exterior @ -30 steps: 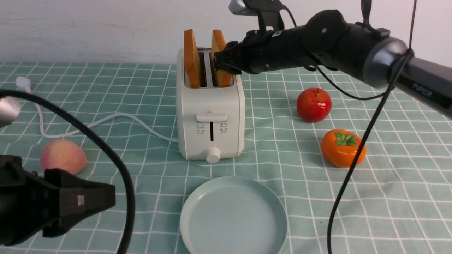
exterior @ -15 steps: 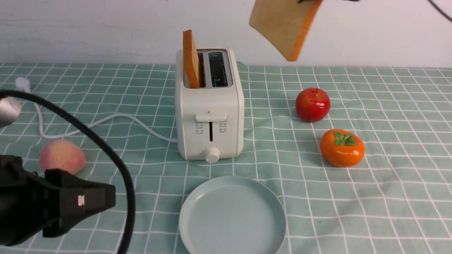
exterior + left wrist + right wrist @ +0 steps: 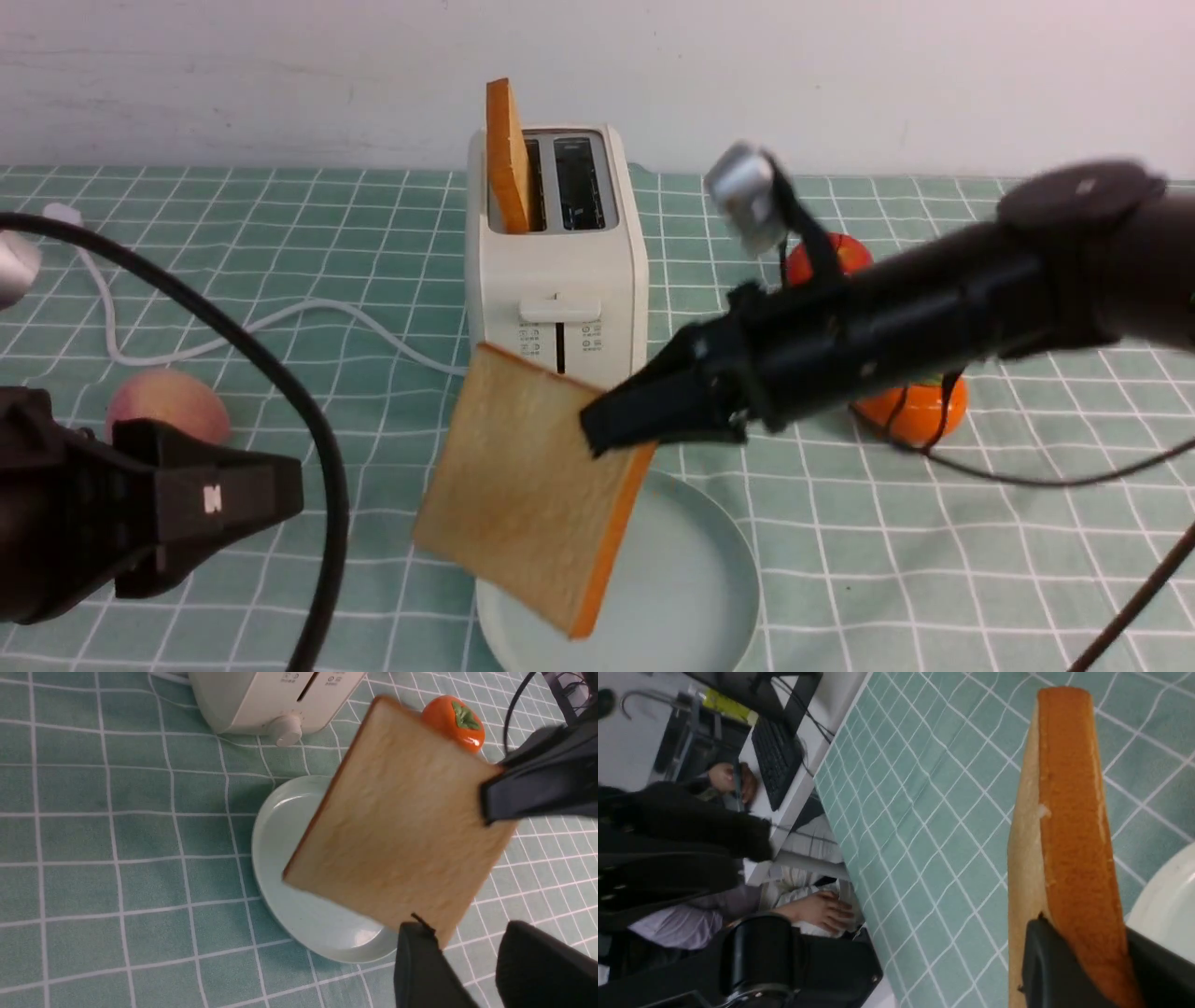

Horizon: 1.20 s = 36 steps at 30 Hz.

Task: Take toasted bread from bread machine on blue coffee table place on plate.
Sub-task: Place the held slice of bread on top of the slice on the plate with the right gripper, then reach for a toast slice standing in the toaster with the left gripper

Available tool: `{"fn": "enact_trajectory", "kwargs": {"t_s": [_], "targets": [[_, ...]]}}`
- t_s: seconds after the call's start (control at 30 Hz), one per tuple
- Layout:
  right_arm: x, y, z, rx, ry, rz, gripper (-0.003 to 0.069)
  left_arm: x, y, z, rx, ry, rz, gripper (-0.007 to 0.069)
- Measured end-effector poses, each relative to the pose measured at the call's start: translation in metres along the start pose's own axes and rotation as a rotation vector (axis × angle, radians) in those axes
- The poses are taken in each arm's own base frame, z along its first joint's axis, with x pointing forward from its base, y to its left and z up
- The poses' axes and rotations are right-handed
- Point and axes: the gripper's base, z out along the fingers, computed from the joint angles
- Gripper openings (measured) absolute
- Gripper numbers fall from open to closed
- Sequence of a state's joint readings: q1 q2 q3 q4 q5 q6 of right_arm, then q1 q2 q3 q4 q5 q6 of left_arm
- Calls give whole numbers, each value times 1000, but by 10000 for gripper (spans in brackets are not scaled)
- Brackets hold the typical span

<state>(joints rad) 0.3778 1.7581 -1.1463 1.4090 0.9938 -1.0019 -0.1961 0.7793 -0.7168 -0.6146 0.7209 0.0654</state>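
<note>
My right gripper (image 3: 611, 431) is shut on one slice of toasted bread (image 3: 527, 495) and holds it tilted in the air over the left part of the pale blue-green plate (image 3: 709, 579). The slice also shows in the left wrist view (image 3: 402, 840) and edge-on in the right wrist view (image 3: 1069, 812). The second slice (image 3: 507, 154) stands in the left slot of the cream-white bread machine (image 3: 557, 280); the right slot is empty. My left gripper (image 3: 280, 495) is open and empty, held well above the table at the front left; its fingers (image 3: 420, 966) are apart beside the plate (image 3: 289, 891).
A peach (image 3: 163, 406) lies left on the teal grid cloth (image 3: 934, 579). A red apple (image 3: 845, 252) and an orange persimmon (image 3: 920, 411) sit right, partly behind my right arm. The white power cord (image 3: 280, 322) runs left from the toaster. A wall stands behind.
My right gripper lifted a slice out of the toaster's right slot, carried it up high, then brought it down and forward over the plate. The left arm has hardly moved.
</note>
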Motion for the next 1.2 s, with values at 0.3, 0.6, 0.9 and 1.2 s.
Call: {"fn": "enact_trajectory", "kwargs": {"t_s": [0.3, 0.6, 0.9, 1.2], "targets": [[44, -47, 18, 423, -86, 5, 181, -7, -3, 0, 33, -78, -47, 237], [41, -40, 7, 490, -116, -60, 586, -19, -8, -3, 46, -146, 8, 412], [37, 37, -40, 428, -19, -310, 640, -90, -22, 34, 27, -128, 59, 662], [58, 68, -104, 797, 142, -93, 554, -175, -26, 136, -62, 43, 62, 518]]}}
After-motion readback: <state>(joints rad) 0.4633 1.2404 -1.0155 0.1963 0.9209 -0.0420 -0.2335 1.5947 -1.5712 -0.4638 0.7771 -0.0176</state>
